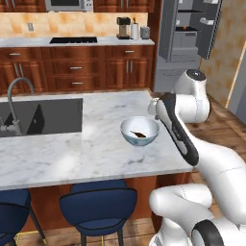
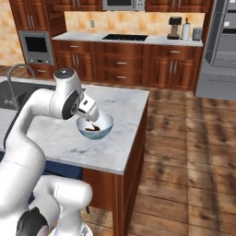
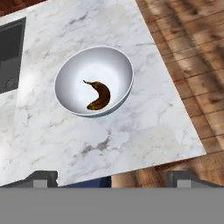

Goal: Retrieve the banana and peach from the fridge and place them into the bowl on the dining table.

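The dark yellowish-brown banana (image 3: 99, 97) lies inside the pale glossy bowl (image 3: 70, 72), which stands on the marble dining table (image 1: 72, 153) near its right end. From the base cameras the bowl (image 1: 126, 129) (image 2: 106, 124) and the banana (image 1: 138, 134) (image 2: 93, 127) show too. My gripper (image 3: 113, 178) (image 2: 91, 116) hangs open above the bowl with nothing between its widely spread fingers. The grey fridge (image 1: 188, 33) (image 2: 226, 41) stands open at the back right. An orange speck on one of its shelves is too small to name as the peach.
A dark sink (image 1: 43, 115) with an arched tap (image 1: 14, 103) sits in the table's left part. Blue stools (image 1: 98, 204) stand at the table's near side. Wooden floor (image 2: 184, 152) runs between table and fridge. The wall counter (image 1: 77, 42) carries a coffee machine (image 1: 123, 27).
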{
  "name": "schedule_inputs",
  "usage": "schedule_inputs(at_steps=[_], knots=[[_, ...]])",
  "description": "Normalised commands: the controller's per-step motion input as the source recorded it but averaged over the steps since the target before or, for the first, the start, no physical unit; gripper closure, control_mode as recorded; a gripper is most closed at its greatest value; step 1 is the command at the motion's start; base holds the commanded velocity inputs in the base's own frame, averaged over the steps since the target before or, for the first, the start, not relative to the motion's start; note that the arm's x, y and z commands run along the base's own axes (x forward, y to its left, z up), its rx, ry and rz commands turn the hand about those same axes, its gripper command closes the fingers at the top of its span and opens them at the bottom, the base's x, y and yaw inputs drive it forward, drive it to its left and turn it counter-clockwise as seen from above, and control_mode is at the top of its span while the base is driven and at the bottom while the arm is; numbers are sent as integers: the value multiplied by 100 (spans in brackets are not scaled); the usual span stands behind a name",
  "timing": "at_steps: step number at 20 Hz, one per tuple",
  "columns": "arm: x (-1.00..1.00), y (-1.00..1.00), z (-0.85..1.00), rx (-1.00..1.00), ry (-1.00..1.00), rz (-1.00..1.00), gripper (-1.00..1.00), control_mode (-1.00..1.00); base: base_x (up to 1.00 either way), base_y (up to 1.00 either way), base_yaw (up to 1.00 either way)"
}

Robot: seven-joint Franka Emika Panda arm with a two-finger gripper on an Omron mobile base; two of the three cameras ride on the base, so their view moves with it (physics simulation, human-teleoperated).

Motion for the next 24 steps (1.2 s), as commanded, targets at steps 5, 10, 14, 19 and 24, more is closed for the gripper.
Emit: schedule_inputs(at_steps=[5, 10, 14, 19, 24], knots=[[-100, 21, 28, -3, 0, 33, -100, -100, 0, 0, 0], [-100, 9, 8, -4, -5, 12, -100, -100, 0, 0, 0], [-100, 0, 4, -1, -10, 0, -100, -100, 0, 0, 0], [-58, 0, 5, 0, -5, 0, -100, 100, -31, -5, 0], [0, 0, 0, 0, 0, 0, -100, 100, -59, -62, -11]])
